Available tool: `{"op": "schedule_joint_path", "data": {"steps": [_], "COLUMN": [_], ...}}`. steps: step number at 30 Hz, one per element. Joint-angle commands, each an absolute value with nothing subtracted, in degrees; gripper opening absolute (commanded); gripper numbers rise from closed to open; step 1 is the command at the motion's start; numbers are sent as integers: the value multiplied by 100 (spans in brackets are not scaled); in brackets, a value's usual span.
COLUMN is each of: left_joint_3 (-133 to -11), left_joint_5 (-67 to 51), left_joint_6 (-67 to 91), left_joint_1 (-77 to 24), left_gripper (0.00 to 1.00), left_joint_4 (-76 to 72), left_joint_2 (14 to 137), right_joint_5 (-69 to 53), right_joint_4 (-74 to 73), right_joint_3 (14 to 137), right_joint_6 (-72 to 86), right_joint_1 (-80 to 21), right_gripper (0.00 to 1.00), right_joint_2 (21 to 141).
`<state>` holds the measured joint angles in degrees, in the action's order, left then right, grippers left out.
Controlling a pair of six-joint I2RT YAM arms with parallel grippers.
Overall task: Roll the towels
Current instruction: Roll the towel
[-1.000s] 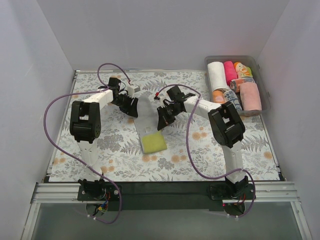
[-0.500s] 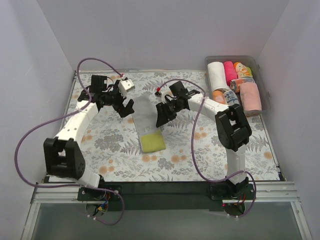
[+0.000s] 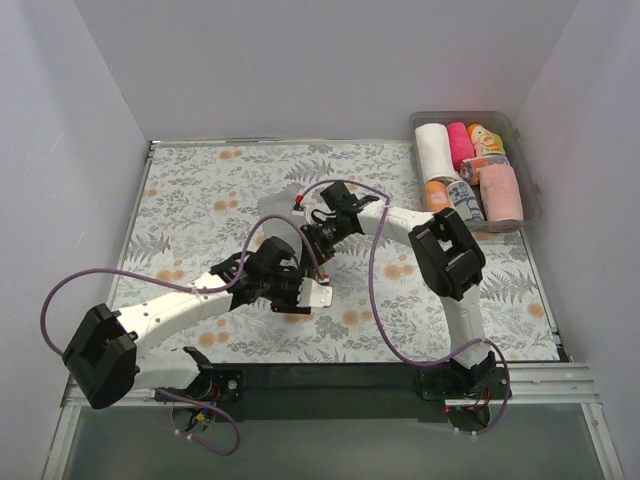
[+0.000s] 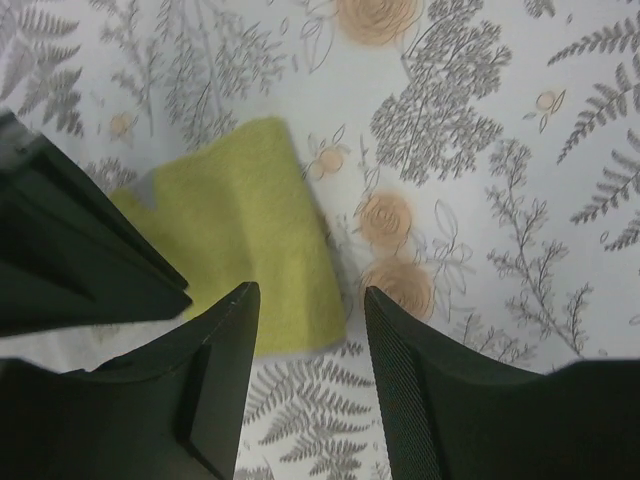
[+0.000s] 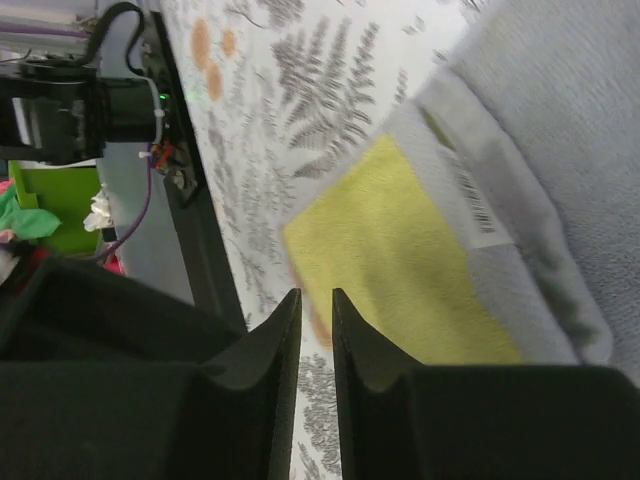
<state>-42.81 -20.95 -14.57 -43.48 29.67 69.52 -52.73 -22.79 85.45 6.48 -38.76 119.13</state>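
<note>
A grey towel with a yellow-green near end and a white label lies flat on the floral tablecloth. In the top view both arms cover most of it. My left gripper is open just above the cloth, at the near left corner of the yellow end; in the top view it is at mid-table. My right gripper has its jaws almost together with nothing between them, above the yellow end's edge; in the top view it is just beyond the left one.
A clear plastic bin at the back right holds several rolled towels, among them white, pink and light pink. Purple cables loop from both arms over the cloth. White walls stand on three sides.
My left arm has swung from the far left side of the towel down to its near yellow end. The right gripper has shifted slightly left and stays over the towel.
</note>
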Motion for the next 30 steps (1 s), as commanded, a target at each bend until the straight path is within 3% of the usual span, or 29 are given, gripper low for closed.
{"op": "schedule_joint_path", "data": {"steps": [1, 11, 16, 20, 30], "left_joint_3": [-4263, -3947, -3823, -4024, -4429], "left_joint_5": [-1311, -731, -957, -1318, -2777], "left_joint_6": [-1301, -1248, -1257, -994, -905], "left_joint_1": [-4807, -5027, -5027, -5036, -4808], "left_gripper": [42, 42, 28, 0, 0], "left_joint_4": [2268, 1661, 1828, 2284, 3471], "left_joint_2": [7328, 8366, 8403, 8280, 8156], "right_joint_5": [-5494, -5352, -5379, -5405, -5449], "right_joint_4": [-2101, -1890, -1828, -1723, -1951], "right_joint_3": [8411, 8130, 7998, 7780, 7901], "right_joint_6": [852, 861, 932, 888, 686], "right_joint_1": [-3832, -3823, -3823, -3849, -3718], "right_gripper": [21, 21, 21, 24, 28], "right_joint_2": [12357, 12744, 12806, 12674, 12016]}}
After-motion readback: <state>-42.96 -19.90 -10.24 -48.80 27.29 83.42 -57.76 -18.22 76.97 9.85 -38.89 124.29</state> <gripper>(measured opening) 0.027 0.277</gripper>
